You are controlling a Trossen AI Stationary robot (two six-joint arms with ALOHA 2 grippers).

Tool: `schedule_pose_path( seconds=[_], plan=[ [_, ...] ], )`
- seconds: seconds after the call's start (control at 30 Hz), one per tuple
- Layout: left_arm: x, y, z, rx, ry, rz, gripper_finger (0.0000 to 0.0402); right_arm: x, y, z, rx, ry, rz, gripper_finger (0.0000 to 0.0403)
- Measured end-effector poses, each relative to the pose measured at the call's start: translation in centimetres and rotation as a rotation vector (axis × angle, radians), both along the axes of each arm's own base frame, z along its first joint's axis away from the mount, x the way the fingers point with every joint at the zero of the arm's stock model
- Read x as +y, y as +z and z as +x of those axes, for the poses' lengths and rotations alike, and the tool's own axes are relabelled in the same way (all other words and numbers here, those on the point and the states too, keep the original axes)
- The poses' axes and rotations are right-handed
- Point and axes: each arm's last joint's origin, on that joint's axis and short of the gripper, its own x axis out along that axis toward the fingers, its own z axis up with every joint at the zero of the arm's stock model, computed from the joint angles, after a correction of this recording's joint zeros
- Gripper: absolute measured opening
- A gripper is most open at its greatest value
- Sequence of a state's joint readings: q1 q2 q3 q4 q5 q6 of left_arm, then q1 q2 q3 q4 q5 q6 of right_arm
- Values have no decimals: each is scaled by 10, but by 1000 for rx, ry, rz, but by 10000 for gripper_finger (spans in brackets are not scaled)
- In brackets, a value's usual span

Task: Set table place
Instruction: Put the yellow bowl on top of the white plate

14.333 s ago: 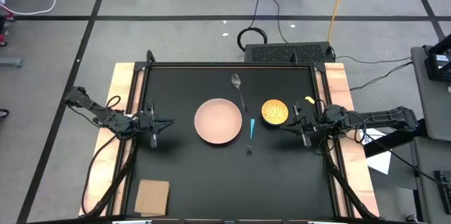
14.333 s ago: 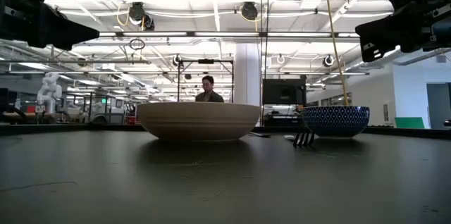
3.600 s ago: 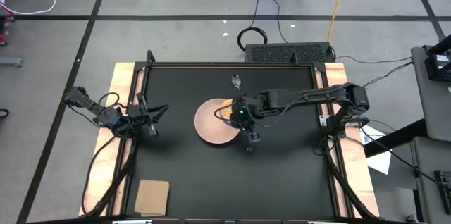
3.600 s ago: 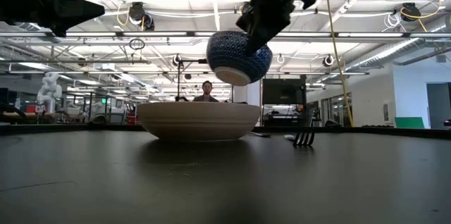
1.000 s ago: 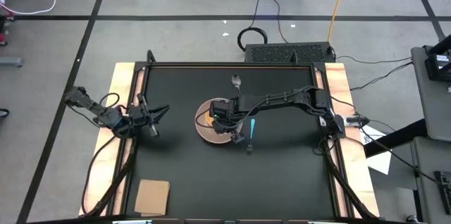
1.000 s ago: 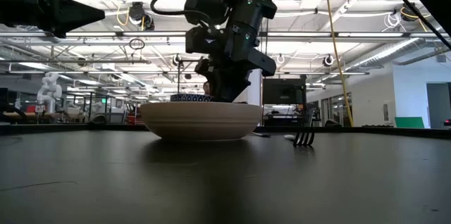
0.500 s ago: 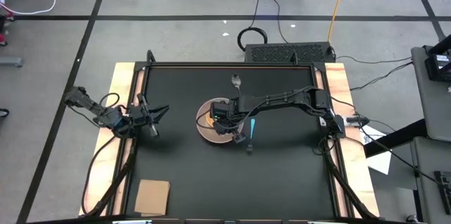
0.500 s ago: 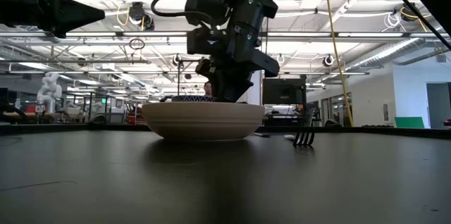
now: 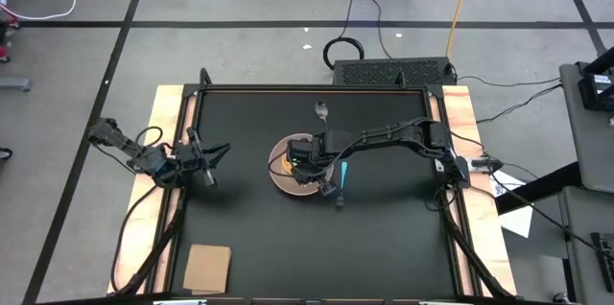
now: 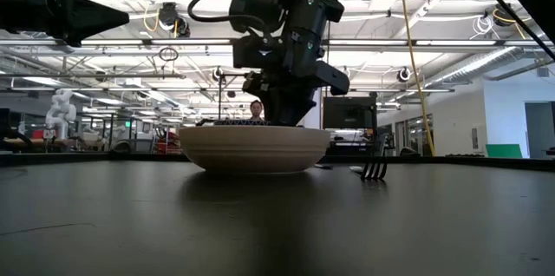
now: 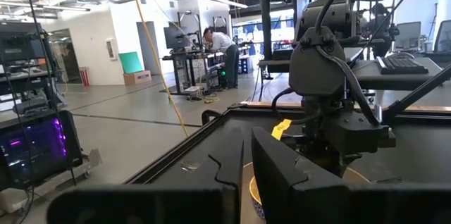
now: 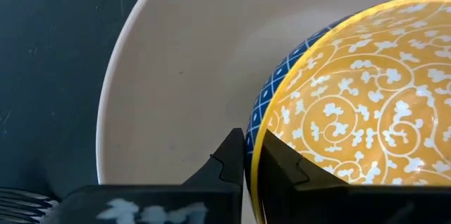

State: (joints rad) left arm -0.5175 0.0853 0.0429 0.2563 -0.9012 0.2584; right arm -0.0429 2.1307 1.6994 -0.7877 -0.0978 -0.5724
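- Your right gripper [image 9: 299,161] is over the pinkish-tan plate [image 9: 281,176] mid-surface, arm stretched in from the right edge.
- Right wrist view: its two fingers [image 12: 235,157] pinch the rim of the yellow bowl [image 12: 352,104], one outside on the blue-lattice wall, one inside on the yellow scroll pattern. Gripper closed on the rim.
- Same view: the bowl sits inside the plate [image 12: 183,62]; whether it rests on the plate's floor, can't tell.
- High view only shows a yellow sliver [image 9: 284,160] of the bowl beside the gripper; the arm covers the rest.
- Low view: plate [image 10: 254,148] reads as a deep pale dish, and only the bowl's dark rim [image 10: 232,122] peeks above its edge under the right gripper [image 10: 279,102].
- Black surface [image 9: 240,228]: silver spoon [image 9: 321,110] lies beyond the plate; light-blue utensil [image 9: 343,173] just right of the plate.
- Low view shows dark fork tines [image 10: 374,169] right of the plate; in the high view that end is a small dark shape [image 9: 339,201].
- Your left gripper [image 9: 213,152] waits near the left edge, well apart from the plate, fingers nearly closed, empty.
- Left wrist view: left gripper's fingers [image 11: 278,175] nearly together, the right arm's wrist [image 11: 331,76] ahead over the plate.
- Tan cardboard square [image 9: 207,268] at the near left corner.
- Person [image 11: 224,48] in the room behind, at a desk.
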Motion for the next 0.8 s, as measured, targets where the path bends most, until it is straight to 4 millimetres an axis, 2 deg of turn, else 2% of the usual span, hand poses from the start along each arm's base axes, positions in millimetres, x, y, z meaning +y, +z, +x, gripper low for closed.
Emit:
schedule_pose_path(
  seconds=[0.2, 0.53, 0.8],
  plan=[
    [0, 0, 0, 0, 0, 0, 37, 3, 0, 0, -1, -2, 1, 17],
    [0, 0, 0, 0, 0, -1, 37, 9, -3, 1, 3, -10, 15, 65],
    [0, 0, 0, 0, 0, -1, 37, 9, -2, 2, -16, -14, 13, 77]
  ],
)
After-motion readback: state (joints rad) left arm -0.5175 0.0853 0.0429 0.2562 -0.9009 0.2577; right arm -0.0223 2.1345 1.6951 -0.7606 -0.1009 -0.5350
